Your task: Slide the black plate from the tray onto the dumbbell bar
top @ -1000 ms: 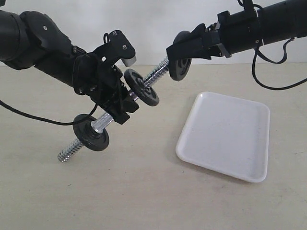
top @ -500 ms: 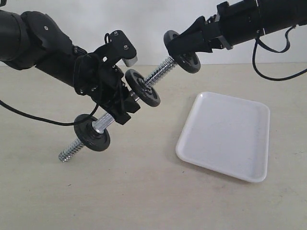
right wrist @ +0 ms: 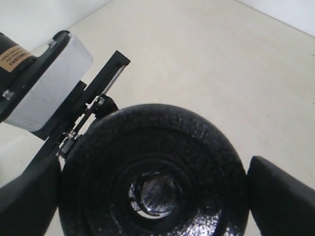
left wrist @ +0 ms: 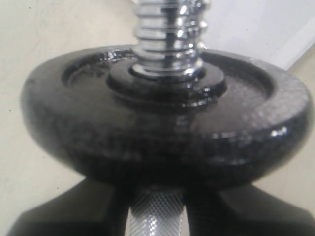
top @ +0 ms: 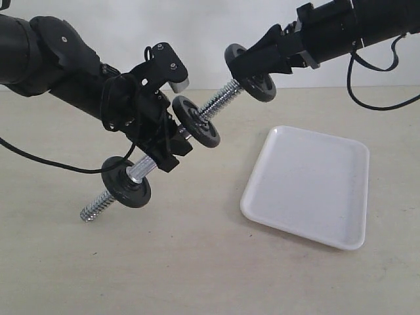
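My left gripper (top: 164, 147) is shut on the knurled middle of the chrome dumbbell bar (top: 220, 98) and holds it tilted above the table. Two black discs (top: 195, 121) (top: 126, 182) sit on the bar, one on each side of that grip. One of these discs (left wrist: 162, 132) fills the left wrist view, with the threaded bar (left wrist: 167, 39) beyond it. My right gripper (top: 256, 62) is shut on the black plate (top: 259, 85) at the bar's upper end. In the right wrist view the bar's tip (right wrist: 157, 194) shows inside the plate's (right wrist: 197, 147) centre hole. The white tray (top: 308, 187) lies empty.
The tray lies on the beige table (top: 197, 262) at the right, below my right arm. A black cable (top: 39, 161) trails from the left arm over the table. The left arm's white camera housing (right wrist: 44, 83) is close behind the plate.
My right gripper has turned the black plate and carried it a little up, so its hole now faces the bar's upper tip. The left arm and bar stayed still.
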Controlling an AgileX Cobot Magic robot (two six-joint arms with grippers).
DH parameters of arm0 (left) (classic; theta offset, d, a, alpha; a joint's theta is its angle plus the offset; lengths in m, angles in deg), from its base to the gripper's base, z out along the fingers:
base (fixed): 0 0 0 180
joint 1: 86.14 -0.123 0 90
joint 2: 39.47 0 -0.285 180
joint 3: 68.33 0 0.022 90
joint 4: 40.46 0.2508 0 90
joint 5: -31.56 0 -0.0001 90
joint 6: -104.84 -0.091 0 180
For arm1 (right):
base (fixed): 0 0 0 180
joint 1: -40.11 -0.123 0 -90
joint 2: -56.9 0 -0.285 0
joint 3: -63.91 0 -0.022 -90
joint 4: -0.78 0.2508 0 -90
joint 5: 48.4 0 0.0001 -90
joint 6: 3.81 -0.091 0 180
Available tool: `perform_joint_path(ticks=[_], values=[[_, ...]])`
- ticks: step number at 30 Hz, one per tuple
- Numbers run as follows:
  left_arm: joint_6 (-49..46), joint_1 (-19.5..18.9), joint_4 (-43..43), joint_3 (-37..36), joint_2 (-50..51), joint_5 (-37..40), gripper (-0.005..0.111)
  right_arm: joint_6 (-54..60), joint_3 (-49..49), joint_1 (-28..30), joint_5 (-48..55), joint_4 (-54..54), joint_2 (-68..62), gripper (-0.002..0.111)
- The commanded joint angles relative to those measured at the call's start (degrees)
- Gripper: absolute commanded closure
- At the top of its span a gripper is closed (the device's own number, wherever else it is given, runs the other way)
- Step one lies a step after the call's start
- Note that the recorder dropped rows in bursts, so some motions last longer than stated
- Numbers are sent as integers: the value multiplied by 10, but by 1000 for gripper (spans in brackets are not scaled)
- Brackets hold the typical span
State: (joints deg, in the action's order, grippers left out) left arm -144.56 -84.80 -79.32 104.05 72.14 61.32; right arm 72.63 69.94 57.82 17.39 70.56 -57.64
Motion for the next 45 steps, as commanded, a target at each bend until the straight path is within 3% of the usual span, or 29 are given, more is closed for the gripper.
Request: perform_joint_path(ticks=[1,30,45], values=[[1,5,-46,19,-25,-44,103,-1,9,-6,42,43,12,108],[0,5,-46,19,-25,-59,103,-3,9,17,42,16,49,108],[0,5,-48,19,-25,-59,103,9,9,69,42,31,43,108]])
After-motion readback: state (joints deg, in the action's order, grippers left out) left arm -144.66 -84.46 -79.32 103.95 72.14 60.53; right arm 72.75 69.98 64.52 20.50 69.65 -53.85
